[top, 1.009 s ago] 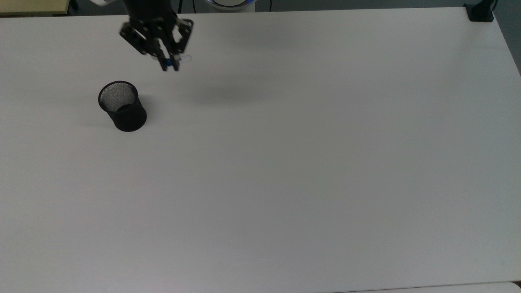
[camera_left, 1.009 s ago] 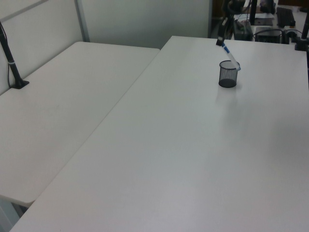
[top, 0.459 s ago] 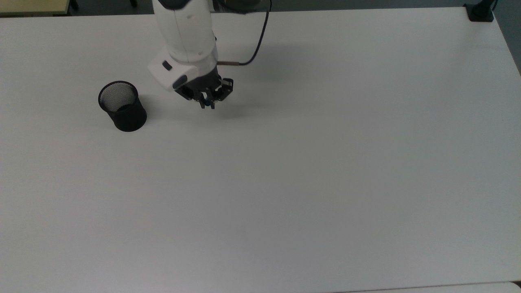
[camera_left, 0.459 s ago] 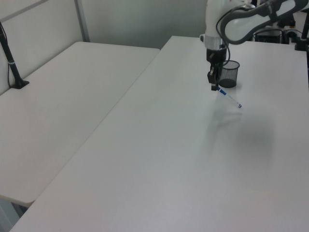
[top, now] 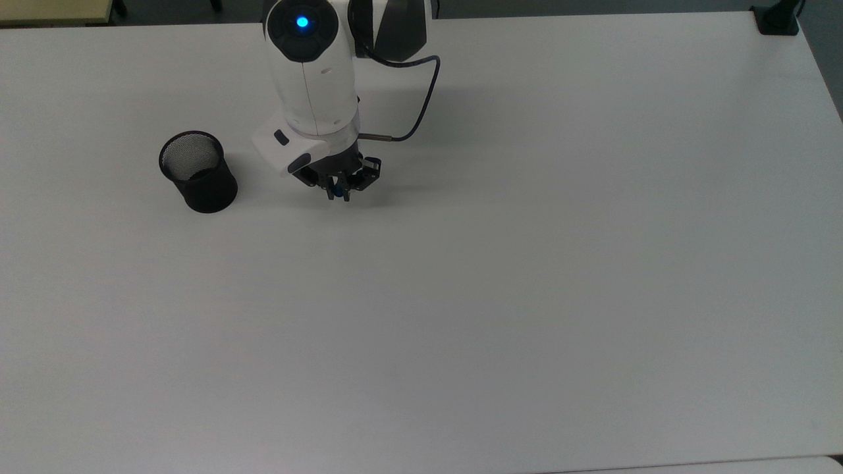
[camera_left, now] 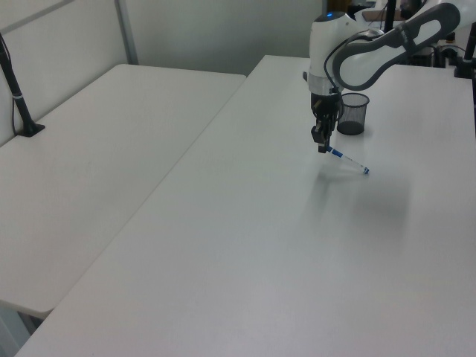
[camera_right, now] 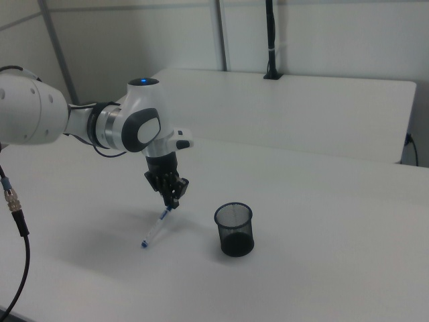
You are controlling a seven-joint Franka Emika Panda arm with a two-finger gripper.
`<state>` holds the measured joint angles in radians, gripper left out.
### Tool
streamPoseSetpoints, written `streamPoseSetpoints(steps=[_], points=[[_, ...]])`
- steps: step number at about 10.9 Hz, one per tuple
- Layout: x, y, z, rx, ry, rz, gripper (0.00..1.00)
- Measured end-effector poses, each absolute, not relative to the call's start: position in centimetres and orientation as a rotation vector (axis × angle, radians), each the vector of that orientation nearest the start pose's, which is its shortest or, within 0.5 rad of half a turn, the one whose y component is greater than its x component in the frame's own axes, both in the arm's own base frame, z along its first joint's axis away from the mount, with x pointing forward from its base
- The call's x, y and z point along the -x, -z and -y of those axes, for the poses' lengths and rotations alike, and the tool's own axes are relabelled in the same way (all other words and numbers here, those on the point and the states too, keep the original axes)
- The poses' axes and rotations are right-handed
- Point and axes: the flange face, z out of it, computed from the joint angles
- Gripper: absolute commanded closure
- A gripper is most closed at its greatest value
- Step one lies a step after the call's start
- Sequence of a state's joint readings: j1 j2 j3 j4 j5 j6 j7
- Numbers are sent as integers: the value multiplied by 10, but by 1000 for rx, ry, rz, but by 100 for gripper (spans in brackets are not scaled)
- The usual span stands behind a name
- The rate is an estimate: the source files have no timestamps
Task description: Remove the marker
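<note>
One gripper (camera_right: 172, 199) clamped on the marker (camera_right: 156, 227) cap, barrel slanting down, tip toward the right view's lower left

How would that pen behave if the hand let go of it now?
The marker hangs tilted from the hand, low end at or near the table, so it would probably topple flat. Its slim round barrel looks apt to roll. It seems stiff and light.

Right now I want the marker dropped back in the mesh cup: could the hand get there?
Probably yes. The hand holds the marker beside the upright mesh cup, with bare table between them.
</note>
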<state>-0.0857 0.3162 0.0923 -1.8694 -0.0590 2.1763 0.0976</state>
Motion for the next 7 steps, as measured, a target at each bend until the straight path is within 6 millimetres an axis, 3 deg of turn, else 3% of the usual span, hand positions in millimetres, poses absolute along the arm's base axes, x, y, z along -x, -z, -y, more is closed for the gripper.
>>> streamPoseSetpoints(steps=[2, 5, 7], points=[[-626, -346, 2, 3159, -4, -124, 0], [-629, -356, 3, 3158, 28, -153, 0], [-632, -385, 5, 3157, 104, -164, 0]])
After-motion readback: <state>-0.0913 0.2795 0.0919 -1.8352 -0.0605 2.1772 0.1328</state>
